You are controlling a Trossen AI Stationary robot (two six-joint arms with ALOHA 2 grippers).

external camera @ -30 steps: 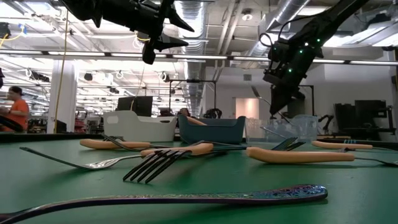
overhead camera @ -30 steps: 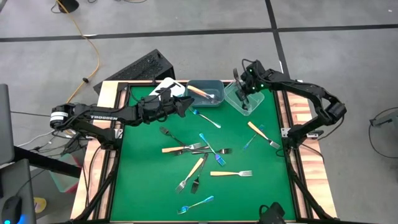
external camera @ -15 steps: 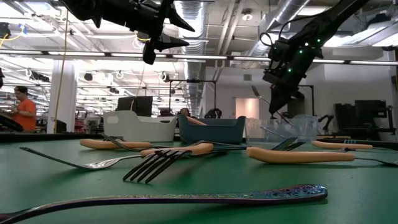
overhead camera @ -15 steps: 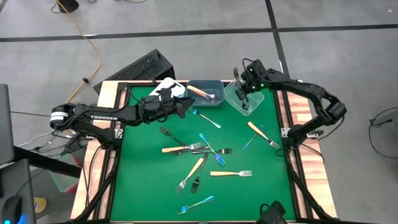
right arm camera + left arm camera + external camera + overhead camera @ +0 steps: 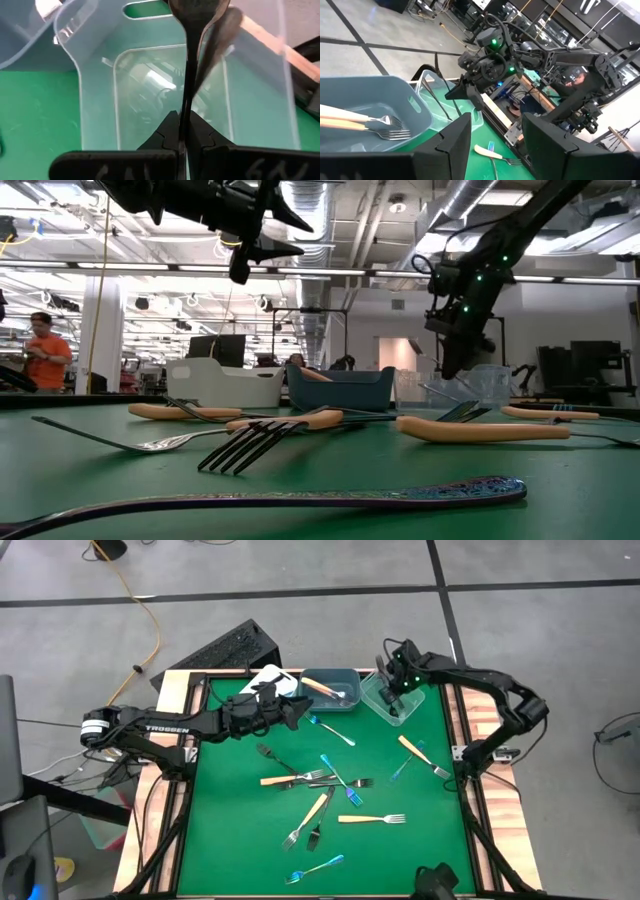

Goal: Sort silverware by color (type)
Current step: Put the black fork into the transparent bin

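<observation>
We see a matt green mat (image 5: 380, 850) framed by pale wood rails (image 5: 488, 800). The clear bin (image 5: 150, 95) is glossy see-through plastic; the grey-blue bin (image 5: 370, 95) is smooth, duller plastic. The forks (image 5: 372, 819) have shiny metal heads and smooth handles. The arms (image 5: 170, 726) look matt black.

- The left dark six-joint arm is stretched out high above the table's far left side, its left gripper (image 5: 296, 710) raised, its two dark fingers (image 5: 455, 142) parted.
- The right dark arm bends in from the right edge, its right gripper (image 5: 388, 683) pointing down, fingers (image 5: 167, 131) pinched together on a thin dark utensil (image 5: 192, 45).
</observation>
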